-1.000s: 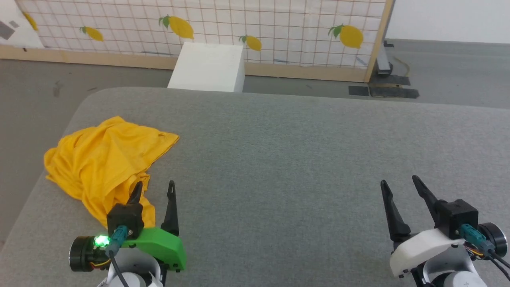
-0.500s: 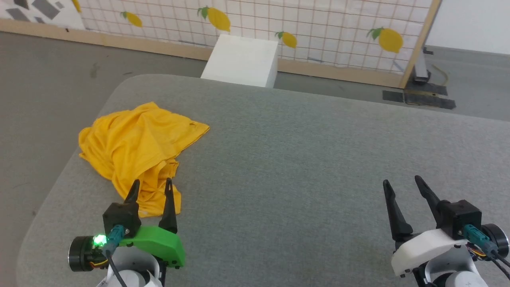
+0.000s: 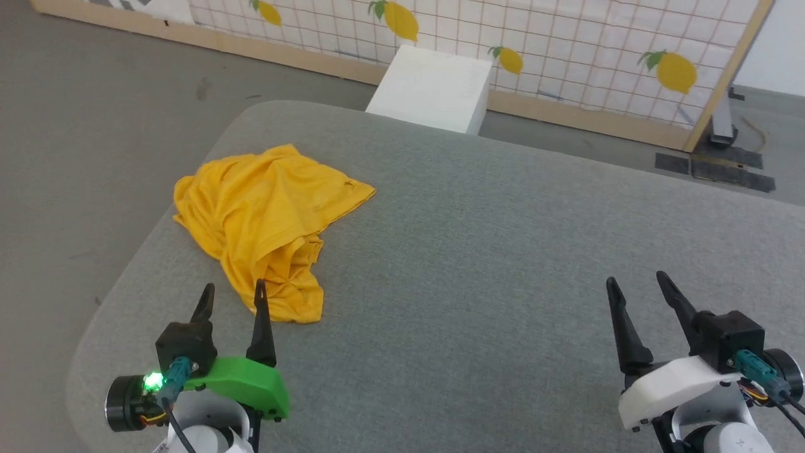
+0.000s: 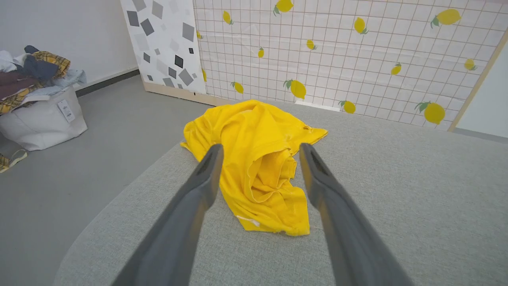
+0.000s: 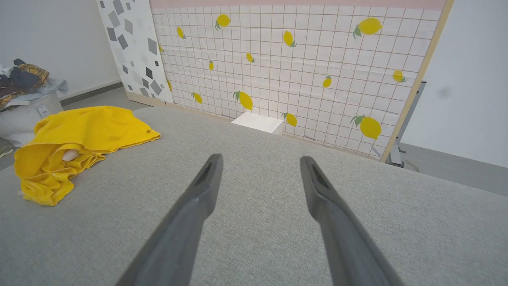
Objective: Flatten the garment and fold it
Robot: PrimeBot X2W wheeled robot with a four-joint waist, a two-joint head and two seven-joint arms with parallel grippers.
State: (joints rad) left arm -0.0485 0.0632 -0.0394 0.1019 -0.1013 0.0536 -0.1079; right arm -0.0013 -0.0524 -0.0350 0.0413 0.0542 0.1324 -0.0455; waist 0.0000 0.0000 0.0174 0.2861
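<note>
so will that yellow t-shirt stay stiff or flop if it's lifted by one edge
Likely floppy: the yellow t-shirt lies crumpled in soft folds. Probably light: thin cloth. Pushed, it may bunch on the grey fabric surface rather than slide.

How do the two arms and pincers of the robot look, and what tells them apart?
The left pincer has a green shell and a lit green lamp; the right pincer has a white shell. Both have two long, dark, pointed fingers, a black block, a teal plug and a thin dark cable.
</note>
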